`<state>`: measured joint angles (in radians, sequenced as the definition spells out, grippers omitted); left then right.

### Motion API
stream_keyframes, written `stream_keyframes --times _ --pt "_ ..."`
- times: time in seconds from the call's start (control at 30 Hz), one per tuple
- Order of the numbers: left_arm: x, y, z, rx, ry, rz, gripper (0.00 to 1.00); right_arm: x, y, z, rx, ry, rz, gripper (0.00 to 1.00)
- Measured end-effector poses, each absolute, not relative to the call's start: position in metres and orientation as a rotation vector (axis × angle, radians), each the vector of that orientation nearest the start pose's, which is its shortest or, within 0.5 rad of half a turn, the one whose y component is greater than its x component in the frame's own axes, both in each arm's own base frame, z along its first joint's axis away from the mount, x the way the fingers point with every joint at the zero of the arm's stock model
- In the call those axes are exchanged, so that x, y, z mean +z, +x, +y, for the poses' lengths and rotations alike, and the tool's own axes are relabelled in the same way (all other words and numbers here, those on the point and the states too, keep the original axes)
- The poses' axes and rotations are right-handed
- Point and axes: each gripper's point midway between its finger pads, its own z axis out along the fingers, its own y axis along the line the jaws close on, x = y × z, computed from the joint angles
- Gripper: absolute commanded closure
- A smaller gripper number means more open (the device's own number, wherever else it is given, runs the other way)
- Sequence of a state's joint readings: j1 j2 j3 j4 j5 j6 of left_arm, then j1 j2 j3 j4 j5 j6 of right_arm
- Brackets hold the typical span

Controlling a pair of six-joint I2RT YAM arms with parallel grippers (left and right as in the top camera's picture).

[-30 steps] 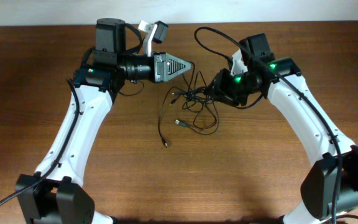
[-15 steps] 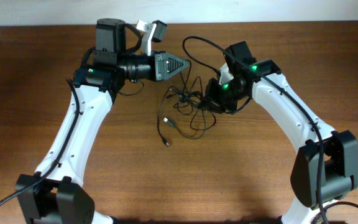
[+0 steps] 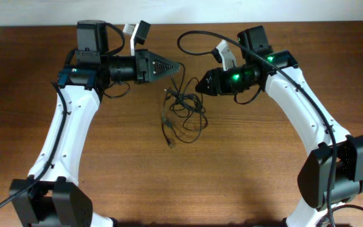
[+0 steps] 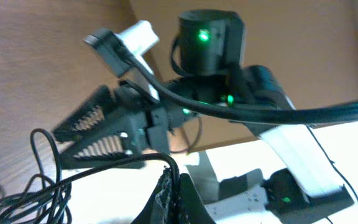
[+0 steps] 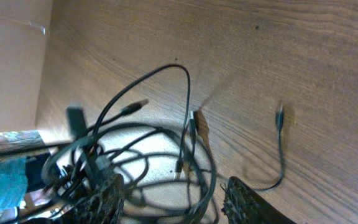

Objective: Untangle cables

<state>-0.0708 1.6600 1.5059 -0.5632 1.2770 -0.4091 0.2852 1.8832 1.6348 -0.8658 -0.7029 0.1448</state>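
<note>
Near the middle of the table's (image 3: 251, 183) far edge, our left end effector (image 3: 176, 65) has drawn leftward, closed on a strand of the cables (image 3: 184, 112). Our right end effector (image 3: 200, 84) now hangs open beside them, and we judge the tangle barely loosened.

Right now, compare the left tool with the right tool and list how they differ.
The left tool is shut to a point; the right tool is half open. The left tool seems to pinch one strand of the cables; the right tool straddles the tangle without clamping it. Both are black and point inward, toward the tangle.
</note>
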Motion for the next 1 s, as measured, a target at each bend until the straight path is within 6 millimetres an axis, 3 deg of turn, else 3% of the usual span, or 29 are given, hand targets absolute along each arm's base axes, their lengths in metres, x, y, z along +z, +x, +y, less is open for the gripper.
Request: stream_keyframes --times 0.17,0.23,0.27,0.33,0.37,0.5,0.53,0.67,0.77,0.8,0.9,1.0 --pt "0.331 0.363 -0.195 -1.825 0.4 2.084 1.0 0.18 0.375 0.247 1.157 -0.487 2.643 0.36" --pt "0.335 0.364 -0.193 -1.829 0.412 2.061 0.99 0.177 0.365 0.251 1.183 -0.495 2.674 0.36" --pt "0.336 0.366 -0.192 -1.828 0.412 2.055 0.98 0.176 0.362 0.251 1.202 -0.495 2.679 0.39" --pt "0.339 0.368 -0.191 -1.823 0.417 2.043 0.97 0.168 0.35 0.253 1.267 -0.483 2.713 0.84" --pt "0.339 0.368 -0.191 -1.821 0.42 2.04 0.93 0.162 0.342 0.253 1.302 -0.475 2.735 0.96" --pt "0.339 0.371 -0.19 -1.79 0.428 2.032 0.57 0.161 0.339 0.254 1.327 -0.462 2.745 0.96" --pt "0.335 0.375 -0.189 -1.75 0.413 2.044 0.54 0.161 0.339 0.254 1.327 -0.457 2.748 0.96" --pt "0.275 0.39 -0.169 -1.433 0.1 2.35 0.59 0.171 0.339 0.236 1.148 -0.298 2.815 0.96" --pt "0.233 0.39 -0.16 -1.223 0.13 2.488 0.75 0.159 0.342 0.213 0.927 -0.073 2.917 0.96" --pt "0.217 0.385 -0.166 -1.197 0.144 2.556 0.79 0.158 0.343 0.211 0.901 -0.052 2.927 0.96" --pt "0.142 0.367 -0.194 -1.159 0.219 2.807 0.82 0.15 0.344 0.199 0.79 0.037 2.961 0.96" --pt "0.111 0.353 -0.218 -1.117 0.315 2.905 0.78 0.147 0.344 0.194 0.748 0.048 2.968 0.96"
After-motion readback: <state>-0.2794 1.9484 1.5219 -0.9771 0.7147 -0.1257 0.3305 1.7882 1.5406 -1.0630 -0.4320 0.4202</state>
